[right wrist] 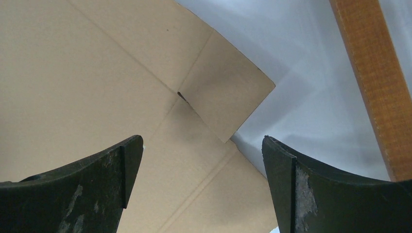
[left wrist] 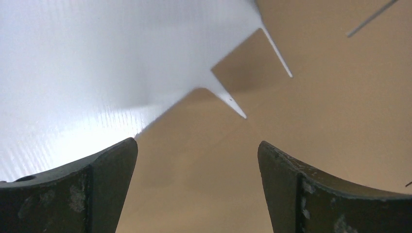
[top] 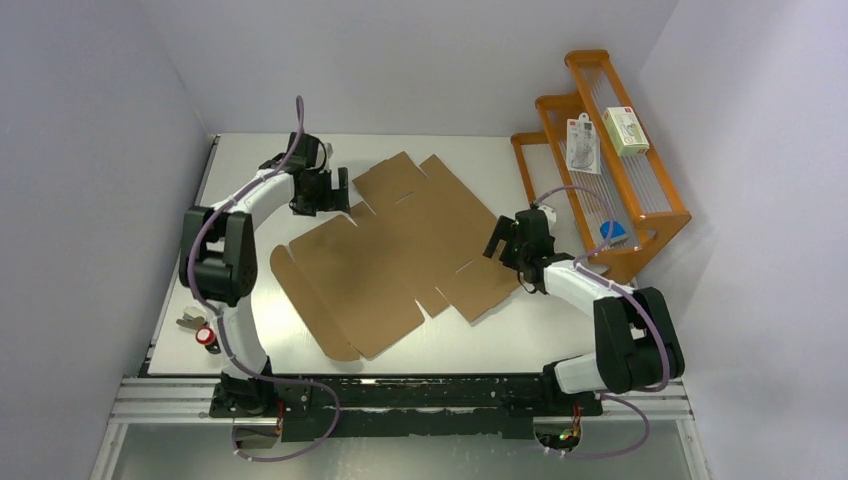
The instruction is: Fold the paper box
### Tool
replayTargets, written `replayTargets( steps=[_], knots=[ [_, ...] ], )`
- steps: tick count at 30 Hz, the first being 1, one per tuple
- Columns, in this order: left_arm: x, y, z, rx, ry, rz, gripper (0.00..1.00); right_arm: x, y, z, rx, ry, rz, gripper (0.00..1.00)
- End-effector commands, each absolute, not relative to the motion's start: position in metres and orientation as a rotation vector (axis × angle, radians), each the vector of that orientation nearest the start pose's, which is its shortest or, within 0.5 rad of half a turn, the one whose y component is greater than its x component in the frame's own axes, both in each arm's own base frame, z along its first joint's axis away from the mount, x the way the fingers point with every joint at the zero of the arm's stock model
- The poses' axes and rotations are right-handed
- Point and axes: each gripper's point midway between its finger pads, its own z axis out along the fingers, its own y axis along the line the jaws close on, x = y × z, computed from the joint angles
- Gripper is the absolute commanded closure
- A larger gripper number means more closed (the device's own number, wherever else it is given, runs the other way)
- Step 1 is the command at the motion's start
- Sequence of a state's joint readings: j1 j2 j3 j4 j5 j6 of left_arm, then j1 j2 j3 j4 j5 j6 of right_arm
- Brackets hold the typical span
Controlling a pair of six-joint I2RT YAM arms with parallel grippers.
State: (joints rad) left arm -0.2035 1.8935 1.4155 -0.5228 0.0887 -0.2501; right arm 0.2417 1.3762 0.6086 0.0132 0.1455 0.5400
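The paper box (top: 400, 255) is a flat brown die-cut cardboard sheet lying unfolded in the middle of the white table, with flaps at its far and right ends. My left gripper (top: 335, 192) is open and empty over the sheet's far left edge; the left wrist view shows cardboard (left wrist: 301, 121) and slit cuts under its spread fingers (left wrist: 114, 170). My right gripper (top: 500, 245) is open and empty over the sheet's right edge; the right wrist view shows creased cardboard (right wrist: 97, 77) and a corner flap (right wrist: 228, 92) below its fingers (right wrist: 286, 170).
An orange wire-fronted rack (top: 600, 160) stands at the table's right side with small white packages (top: 583, 143) on it; its frame shows in the right wrist view (right wrist: 379, 82). A small red and white object (top: 205, 333) lies near the table's left front edge.
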Motion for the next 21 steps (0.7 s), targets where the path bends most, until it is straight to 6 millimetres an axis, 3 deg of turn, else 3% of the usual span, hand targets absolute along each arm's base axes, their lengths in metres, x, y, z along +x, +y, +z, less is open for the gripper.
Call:
replayTargets(
  steps=[1,5,12,17,21],
  knots=[
    [0.454,-0.126,0.066,0.060,2.605,-0.383,0.02,0.344,0.080,0.039,0.445,2.293,0.230,0.03],
    [0.441,-0.130,0.046,0.069,2.666,-0.422,0.02,0.357,0.091,0.031,0.417,2.315,0.273,0.06],
    [0.394,-0.127,0.027,0.007,2.754,-0.462,0.02,0.393,0.120,0.023,0.313,2.347,0.365,0.08],
    [0.355,-0.118,0.021,-0.036,2.805,-0.439,0.02,0.424,0.141,0.027,0.212,2.338,0.411,0.09],
    [0.309,-0.124,0.013,-0.071,2.842,-0.527,0.02,0.449,0.159,0.028,0.143,2.321,0.457,0.09]
  ],
)
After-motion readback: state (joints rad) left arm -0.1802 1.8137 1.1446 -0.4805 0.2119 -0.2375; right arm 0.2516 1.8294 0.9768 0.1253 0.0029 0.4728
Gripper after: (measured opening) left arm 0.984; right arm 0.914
